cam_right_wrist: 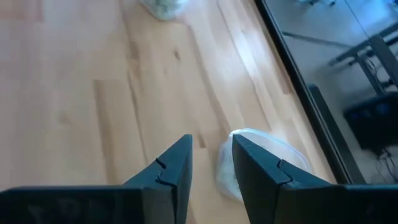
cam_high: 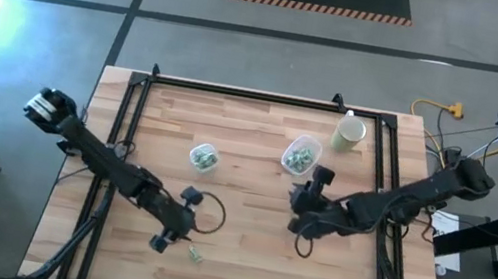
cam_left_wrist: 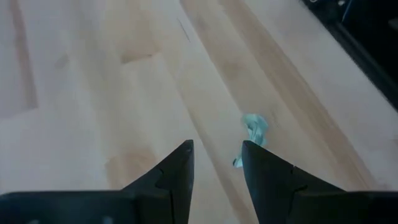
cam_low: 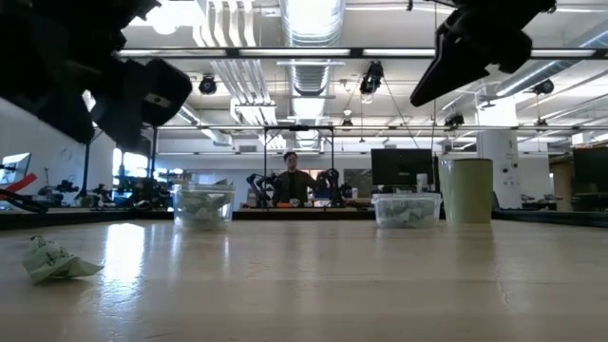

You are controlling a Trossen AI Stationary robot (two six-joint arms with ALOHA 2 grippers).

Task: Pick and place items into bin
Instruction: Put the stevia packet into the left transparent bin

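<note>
One small pale green wrapped piece [cam_left_wrist: 254, 130] lies on the wood near the table's near edge, also seen in the high view [cam_high: 194, 253] and the low view [cam_low: 52, 259]. My left gripper [cam_left_wrist: 217, 157] hovers open just above and beside it [cam_high: 166, 239], touching nothing. Two clear plastic tubs stand on the table with green and white pieces inside, a left tub [cam_high: 204, 158] and a right tub [cam_high: 300, 156]. My right gripper [cam_right_wrist: 211, 152] is open and empty, raised over the table's middle [cam_high: 299, 209], next to the right tub [cam_right_wrist: 264, 149].
A tall cream cup [cam_high: 349, 133] stands near the far right corner, beyond the right tub. A black frame rail [cam_high: 266, 99] runs round the table's edges. A cable loop [cam_high: 208, 216] lies by my left arm. A person [cam_low: 290, 180] sits far behind the table.
</note>
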